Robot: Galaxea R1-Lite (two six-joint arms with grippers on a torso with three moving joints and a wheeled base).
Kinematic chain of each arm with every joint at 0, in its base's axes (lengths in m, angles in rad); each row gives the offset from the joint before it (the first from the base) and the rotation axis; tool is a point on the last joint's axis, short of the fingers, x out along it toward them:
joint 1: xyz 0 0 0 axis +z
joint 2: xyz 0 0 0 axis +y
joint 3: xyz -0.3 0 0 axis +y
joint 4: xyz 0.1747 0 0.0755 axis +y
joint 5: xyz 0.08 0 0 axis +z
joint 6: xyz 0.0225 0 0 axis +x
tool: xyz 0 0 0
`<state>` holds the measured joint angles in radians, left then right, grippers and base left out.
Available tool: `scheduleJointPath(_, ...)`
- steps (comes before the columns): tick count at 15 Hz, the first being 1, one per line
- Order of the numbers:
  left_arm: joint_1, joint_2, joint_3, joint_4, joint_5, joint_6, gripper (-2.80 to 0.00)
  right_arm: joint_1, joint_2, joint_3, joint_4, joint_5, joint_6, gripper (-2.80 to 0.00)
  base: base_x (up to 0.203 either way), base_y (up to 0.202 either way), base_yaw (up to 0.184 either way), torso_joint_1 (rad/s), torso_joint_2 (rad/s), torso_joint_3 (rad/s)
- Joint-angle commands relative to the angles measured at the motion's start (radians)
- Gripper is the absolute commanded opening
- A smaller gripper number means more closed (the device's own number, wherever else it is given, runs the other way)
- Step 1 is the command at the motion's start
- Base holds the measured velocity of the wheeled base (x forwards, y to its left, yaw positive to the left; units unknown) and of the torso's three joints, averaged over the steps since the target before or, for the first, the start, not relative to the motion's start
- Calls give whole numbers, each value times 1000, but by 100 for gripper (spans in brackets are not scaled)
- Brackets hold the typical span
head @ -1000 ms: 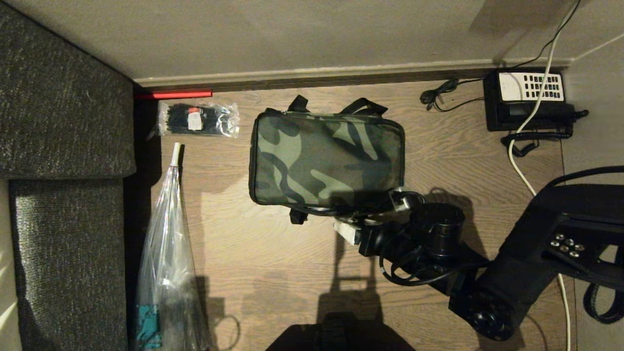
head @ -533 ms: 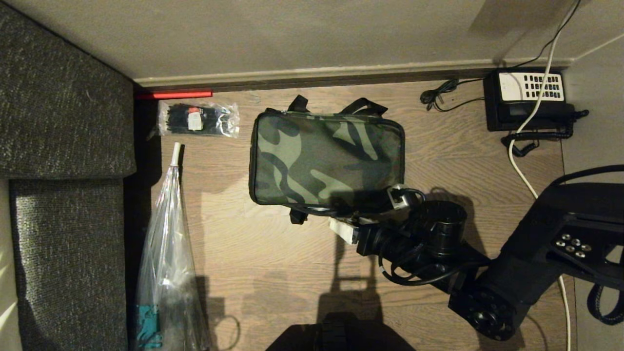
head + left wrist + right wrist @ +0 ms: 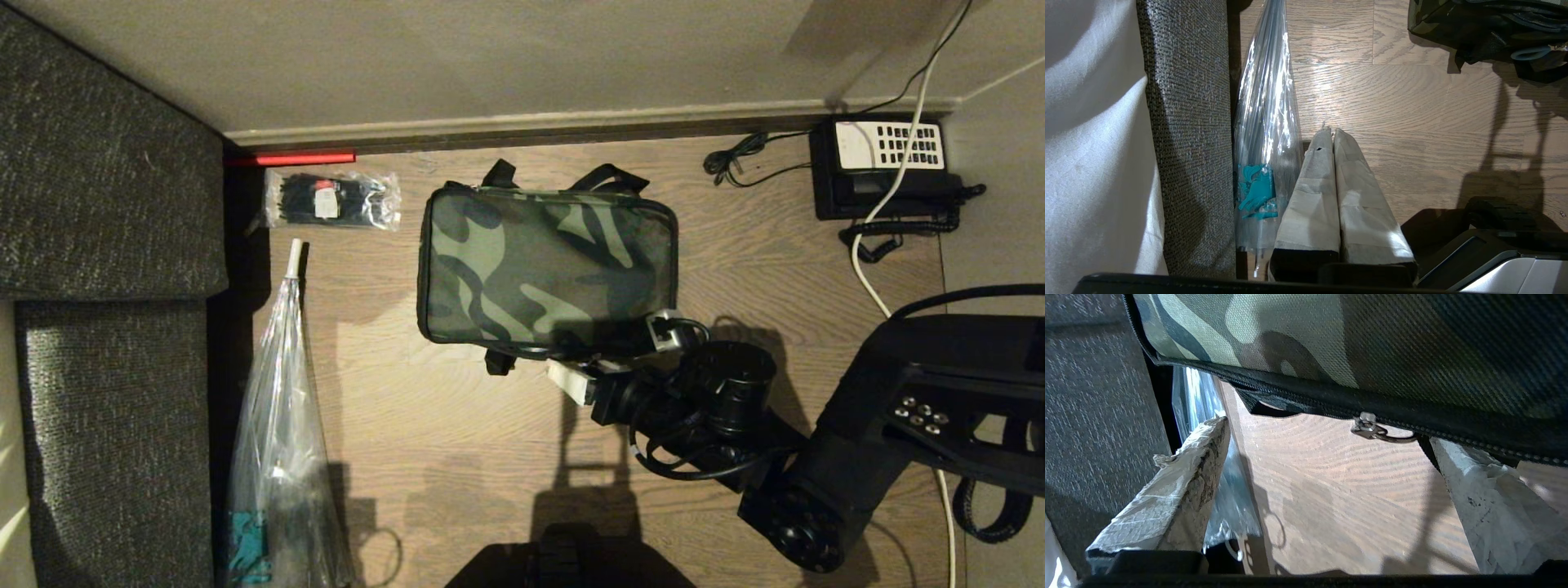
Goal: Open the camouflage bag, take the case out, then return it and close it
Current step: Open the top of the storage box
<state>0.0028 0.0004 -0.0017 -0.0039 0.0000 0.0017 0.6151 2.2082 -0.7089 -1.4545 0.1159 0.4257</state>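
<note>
The camouflage bag (image 3: 545,269) lies flat and zipped on the wooden floor, black straps poking out at its far and near sides. My right gripper (image 3: 616,357) is at the bag's near right edge, open, one finger on each side of the zipper clip. In the right wrist view the bag (image 3: 1331,339) fills the upper part. Its metal zipper clip (image 3: 1372,428) hangs from the black zipper between the spread fingers of my right gripper (image 3: 1327,435), untouched. The case is hidden. My left gripper (image 3: 1332,132) is parked low over the floor, shut and empty.
A grey sofa (image 3: 98,245) borders the left side, with a long clear plastic-wrapped bundle (image 3: 277,441) beside it. A packet of black ties (image 3: 331,198) and a red rod (image 3: 290,158) lie by the skirting. A black telephone (image 3: 886,167) and a white cable (image 3: 878,269) are at the right.
My right arm has edged slightly left along the bag's near edge, its gripper still open. The bag has not moved.
</note>
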Motion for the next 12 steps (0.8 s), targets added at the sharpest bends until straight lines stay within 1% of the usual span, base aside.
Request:
scheduleJointPath(1, 0, -2, 0, -1, 0, 0, -280, 3, 14, -6, -10, -2, 4, 0, 0, 0, 0, 0, 0, 0)
scheduleJointPath(3, 0, -2, 0, -1, 0, 0, -280, 5, 15, -6, -15, -2, 10, 0, 0, 0, 0, 0, 0, 0)
scheduleJointPath(4, 0, -2, 0, -1, 0, 0, -280, 6, 16, -6, -17, -1, 9, -72, 0, 0, 0, 0, 0, 0)
scheduleJointPath(5, 0, -2, 0, -1, 0, 0, -280, 9, 20, -6, -18, 0, 3, -280, 0, 0, 0, 0, 0, 0)
scheduleJointPath(12, 0, -2, 0, -1, 0, 0, -280, 23, 21, -15, -21, -1, -2, -280, 0, 0, 0, 0, 0, 0)
